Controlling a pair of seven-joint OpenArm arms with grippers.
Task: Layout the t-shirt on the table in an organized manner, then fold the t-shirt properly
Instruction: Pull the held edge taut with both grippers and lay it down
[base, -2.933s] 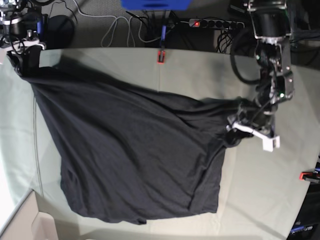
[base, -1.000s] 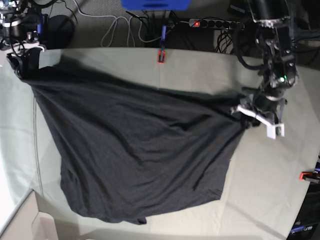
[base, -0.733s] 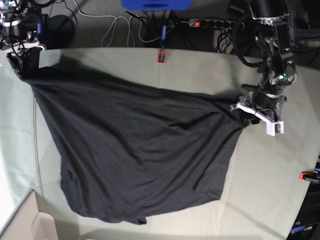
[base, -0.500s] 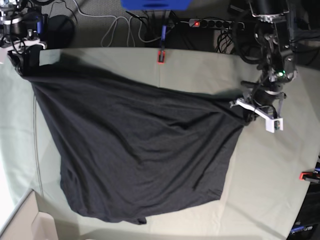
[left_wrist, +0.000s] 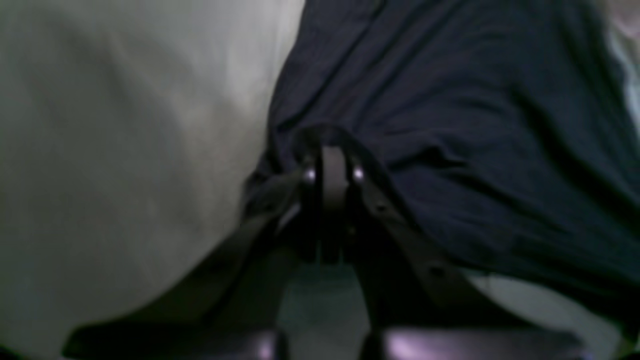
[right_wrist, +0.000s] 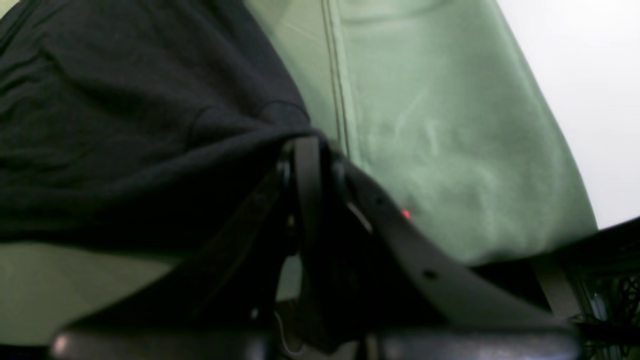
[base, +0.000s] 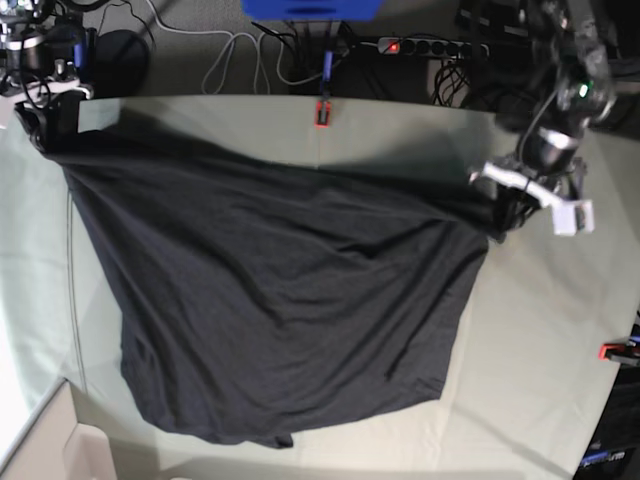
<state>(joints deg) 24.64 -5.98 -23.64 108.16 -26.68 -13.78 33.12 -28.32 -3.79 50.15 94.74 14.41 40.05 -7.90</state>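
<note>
The dark charcoal t-shirt (base: 280, 300) lies spread over the pale grey-green table (base: 540, 350), stretched between my two grippers. No rainbow graphic shows. My left gripper (base: 502, 215) is at the shirt's right corner and is shut on the fabric. In the left wrist view it (left_wrist: 332, 165) pinches a bunched fold of the shirt (left_wrist: 450, 100). My right gripper (base: 42, 118) holds the shirt's far left corner at the table's back edge. In the right wrist view it (right_wrist: 307, 150) is shut on the shirt (right_wrist: 125, 100) above the table cloth (right_wrist: 440, 125).
Red-orange clamps sit at the back edge (base: 321, 113) and the right edge (base: 613, 351). A power strip (base: 430, 46) and cables lie behind the table. A cardboard box (base: 50, 440) stands at the front left corner. A seam runs along the cloth's left side (base: 72, 300).
My left gripper has moved toward the back and right with the shirt corner, lifting it. The shirt's right side is pulled out flatter, with fewer bunched folds. The right gripper has stayed put.
</note>
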